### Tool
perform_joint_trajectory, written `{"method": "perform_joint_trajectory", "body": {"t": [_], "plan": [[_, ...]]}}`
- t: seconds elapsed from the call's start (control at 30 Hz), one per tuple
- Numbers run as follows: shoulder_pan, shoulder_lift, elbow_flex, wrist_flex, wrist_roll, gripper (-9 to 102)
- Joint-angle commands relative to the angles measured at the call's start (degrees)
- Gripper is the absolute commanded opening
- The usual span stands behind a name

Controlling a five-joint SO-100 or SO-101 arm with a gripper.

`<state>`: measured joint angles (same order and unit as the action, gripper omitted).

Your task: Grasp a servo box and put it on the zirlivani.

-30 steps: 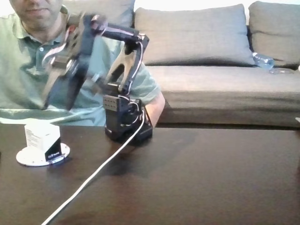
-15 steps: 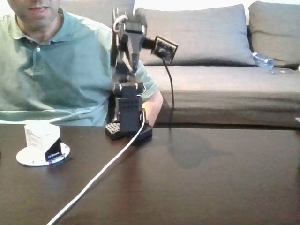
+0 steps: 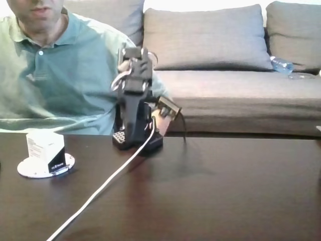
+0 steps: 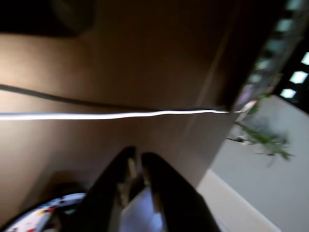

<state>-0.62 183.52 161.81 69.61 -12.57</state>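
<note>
A grey sofa (image 3: 225, 75) with 3 back cushions stands behind the dark glossy table (image 3: 225, 191).

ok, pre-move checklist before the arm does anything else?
1. Servo box on the zirlivani: ok, it sits on the disc in the fixed view.
2. Box upright: ok.
3. End effector empty: ok, fingers nearly together with nothing between them in the wrist view.
4. Arm clear of the box: ok, folded over its base.
5. White cable clear of the disc: ok, it runs across the table to the right of it.
6. Person clear of the arm: not ok, seated close behind it.
</note>
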Motion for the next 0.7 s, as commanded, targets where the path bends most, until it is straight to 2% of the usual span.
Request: {"method": "perform_joint_trajectory", "body": {"t": [0.0, 0.67], "plan": [[1.05, -0.35, 4.22, -0.97, -0.44, 1], [-5.63, -0.18, 9.40, -4.83, 0.26, 1]]}}
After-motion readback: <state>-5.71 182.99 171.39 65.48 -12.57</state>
